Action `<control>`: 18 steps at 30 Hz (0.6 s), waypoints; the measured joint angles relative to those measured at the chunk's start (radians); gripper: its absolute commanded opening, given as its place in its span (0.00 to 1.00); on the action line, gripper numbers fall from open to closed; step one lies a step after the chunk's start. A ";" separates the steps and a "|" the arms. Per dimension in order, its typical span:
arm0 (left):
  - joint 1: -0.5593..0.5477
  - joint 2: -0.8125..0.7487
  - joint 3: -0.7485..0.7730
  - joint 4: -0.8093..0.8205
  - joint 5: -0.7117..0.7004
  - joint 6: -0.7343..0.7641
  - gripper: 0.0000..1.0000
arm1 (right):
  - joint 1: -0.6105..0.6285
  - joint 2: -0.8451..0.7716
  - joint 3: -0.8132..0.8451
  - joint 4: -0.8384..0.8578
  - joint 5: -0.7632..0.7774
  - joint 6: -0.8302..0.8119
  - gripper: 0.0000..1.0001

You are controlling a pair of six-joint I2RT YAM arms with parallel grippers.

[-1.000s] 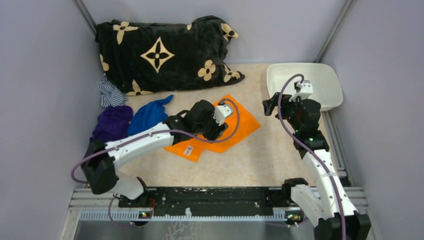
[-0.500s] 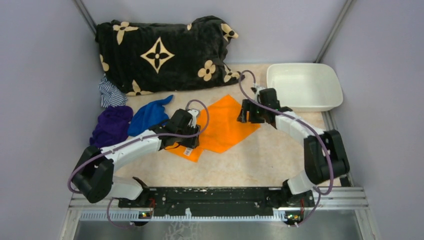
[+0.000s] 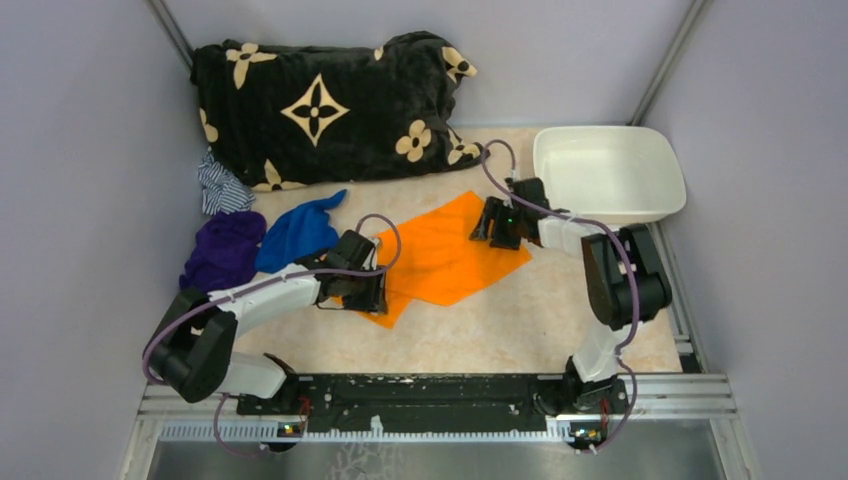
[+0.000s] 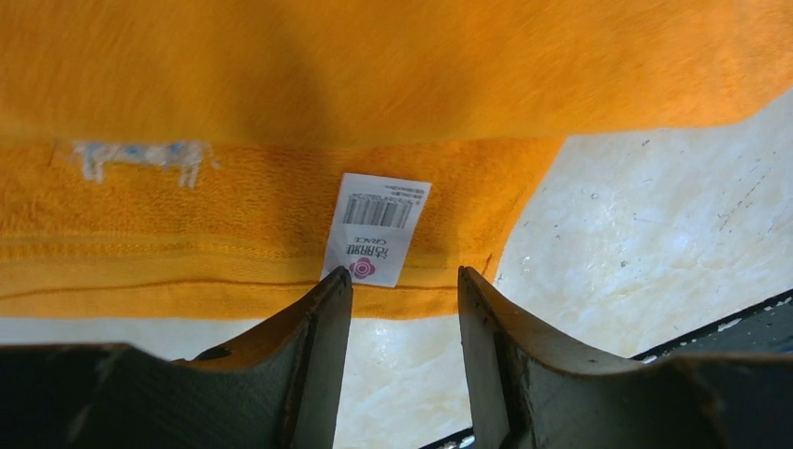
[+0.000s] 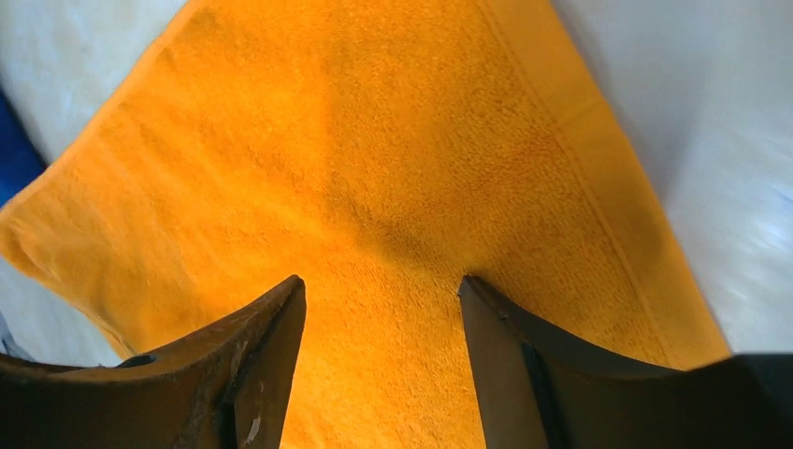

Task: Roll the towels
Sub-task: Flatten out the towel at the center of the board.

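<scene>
**A:** quick rundown, left to right? where are the towels sitting?

**B:** sure; far left there's a purple cloth [image 3: 225, 250] bunched on the table [image 3: 520, 320], with a striped rag [image 3: 220, 186] just behind it and the big black flower blanket [image 3: 320, 105] heaped along the back wall; the blue towel [image 3: 298, 230] is crumpled right beside the purple one, touching it, not rolled at all; the left gripper [image 3: 368, 292] is low at the near-left edge of the orange towel [image 3: 440, 262], which lies partly folded over itself mid-table.

**A:** is it gripping anything?

**B:** not that I can see; in the wrist view its fingers [image 4: 318, 318] stand partway apart with bare table between them; the towel's edge and its white barcode label [image 4: 376, 227] are just ahead of the tips (the label nearly meets the left finger).

**A:** and the right side?

**B:** the right gripper [image 3: 492, 225] is down over the far-right corner of the orange towel; jaws partway apart too, with orange cloth showing flat in the gap, nothing pinched; can't tell if the tips press on it.

**A:** any containers?

**B:** one, a white tub [image 3: 610, 132] at the back right, just past that gripper's arm; all I see inside is its own white floor; both towels are out on the table.
</scene>
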 measured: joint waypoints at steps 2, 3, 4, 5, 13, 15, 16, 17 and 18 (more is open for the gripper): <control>0.005 0.000 0.002 -0.017 0.010 -0.013 0.52 | -0.050 -0.058 -0.071 0.006 0.012 0.032 0.66; 0.005 0.000 0.005 -0.029 0.014 -0.016 0.52 | -0.082 -0.096 -0.111 0.005 0.023 0.045 0.67; 0.005 0.001 0.006 -0.040 0.018 -0.017 0.52 | -0.117 -0.138 -0.150 -0.003 0.041 0.056 0.68; 0.005 0.003 0.011 -0.058 0.024 -0.017 0.52 | -0.159 -0.187 -0.193 -0.018 0.065 0.068 0.69; 0.010 0.030 0.076 -0.211 0.078 0.006 0.57 | -0.302 -0.471 -0.367 -0.214 0.238 0.097 0.70; 0.017 0.029 0.108 -0.246 0.077 0.016 0.58 | -0.302 -0.510 -0.367 -0.246 0.237 0.074 0.70; 0.023 0.028 0.127 -0.259 0.074 0.022 0.59 | -0.301 -0.529 -0.362 -0.255 0.231 0.056 0.70; 0.032 0.026 0.151 -0.268 0.070 0.030 0.59 | -0.301 -0.540 -0.354 -0.266 0.227 0.042 0.70; 0.045 0.021 0.175 -0.269 0.065 0.039 0.59 | -0.296 -0.549 -0.341 -0.272 0.220 0.023 0.70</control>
